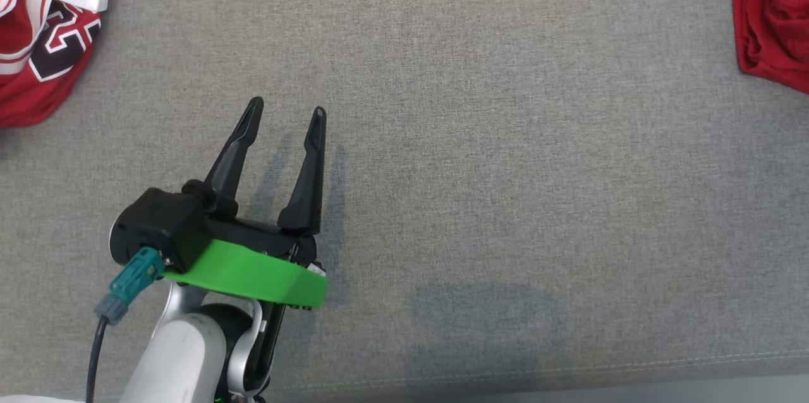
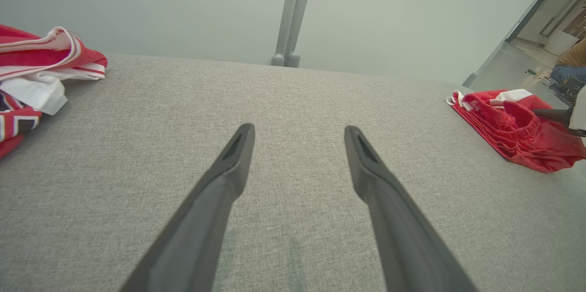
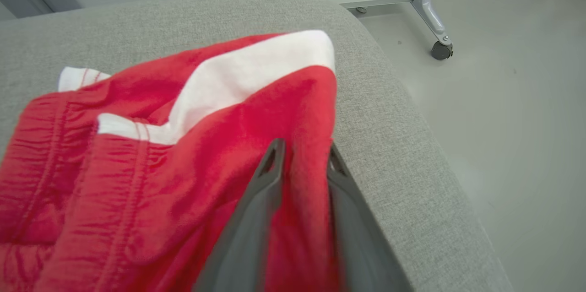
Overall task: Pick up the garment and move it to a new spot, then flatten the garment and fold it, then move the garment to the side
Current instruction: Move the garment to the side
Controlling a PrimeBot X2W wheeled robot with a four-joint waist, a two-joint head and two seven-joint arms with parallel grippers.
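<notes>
Quick notes, near to far.

Closest to the bot: left gripper hanging over bare grey cushion, jaws spread wide, nothing btwn them.

Further out, far left corner: a red jersey w/ white trim and a number, all scrunched up. Not the thing being worked, imo.

Far right corner: the red shorts, folded into a bundle, sitting right by the cushion's rounded edge w/ the floor beyond. That's where the right gripper was. From its wrist cam, a fold of the red cloth ran up btwn the two fingers, which stood only a little apart. Couldn't tell if they were pinching it or just loose around it, bc the lower part was blurry.

The relation that mattered: most of the shorts lay ahead and to the left of those fingers, elastic waistband off to the left, and the cushion's edge was just to their right. Long axis looked like it ran along that edge, but the bundle was cut off in the head cam, so not 100% sure.

My guess: folding done, last step (park it at the side) nearly over. Right arm was on it and left was well apart, so the right one needs to let go and back straight out w/o dragging the fold.
</notes>
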